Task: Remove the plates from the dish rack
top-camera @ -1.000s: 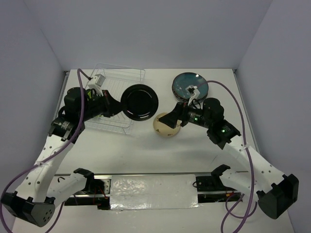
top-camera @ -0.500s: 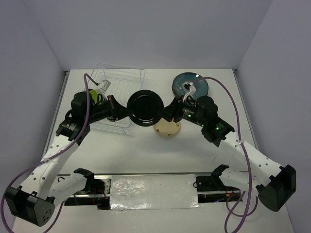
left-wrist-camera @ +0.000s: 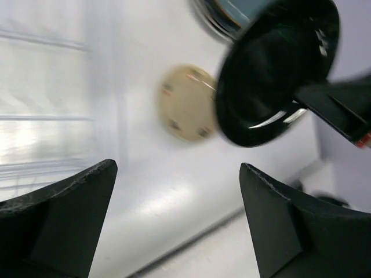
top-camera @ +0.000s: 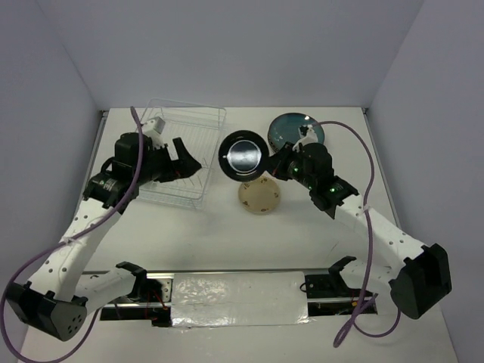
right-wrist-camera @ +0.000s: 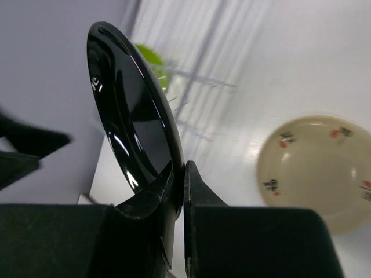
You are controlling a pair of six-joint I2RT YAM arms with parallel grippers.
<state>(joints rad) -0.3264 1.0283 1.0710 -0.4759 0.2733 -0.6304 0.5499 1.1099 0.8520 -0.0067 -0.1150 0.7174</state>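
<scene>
A small black plate (top-camera: 244,155) hangs tilted above the table, and my right gripper (top-camera: 270,165) is shut on its right rim. In the right wrist view the plate (right-wrist-camera: 130,110) stands on edge with its rim pinched between the jaws of that gripper (right-wrist-camera: 178,165). My left gripper (top-camera: 191,161) is open and empty over the right end of the dish rack (top-camera: 185,121), a hand's width left of the plate. From the left wrist the gripper (left-wrist-camera: 178,168) stands wide open, with the black plate (left-wrist-camera: 272,69) ahead. A cream floral plate (top-camera: 259,197) lies on the table.
A dark teal plate (top-camera: 296,130) tops a stack at the back right, just behind my right gripper. Something green (right-wrist-camera: 152,58) shows among the rack wires. The cream plate (right-wrist-camera: 316,174) lies below and right of the held plate. Walls close in the table on three sides.
The black plate passed from my left gripper to my right. The right gripper shut on its rim, the left opened and drew back over the rack, and the plate moved right.
</scene>
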